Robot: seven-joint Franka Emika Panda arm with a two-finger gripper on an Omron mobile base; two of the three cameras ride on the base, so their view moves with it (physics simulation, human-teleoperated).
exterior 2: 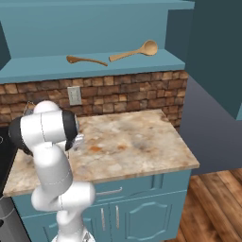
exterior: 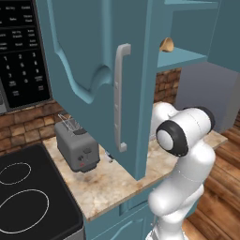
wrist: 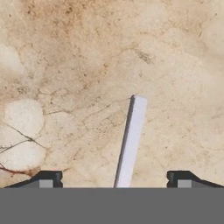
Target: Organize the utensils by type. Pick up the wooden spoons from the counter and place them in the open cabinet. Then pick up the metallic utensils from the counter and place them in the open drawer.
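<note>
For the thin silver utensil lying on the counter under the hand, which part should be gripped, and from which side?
Grip the silver utensil on its straight flat handle, coming straight down from above. It lies flat on the counter, a narrow strip running between the open end effector fingertips, so they can close across its narrow width. Its other end is out of view.

both base views look forward and down from behind the arm, sharing the counter (exterior 2: 137, 142) and open cabinet (exterior 2: 94, 66); hand view faces the counter closely
</note>
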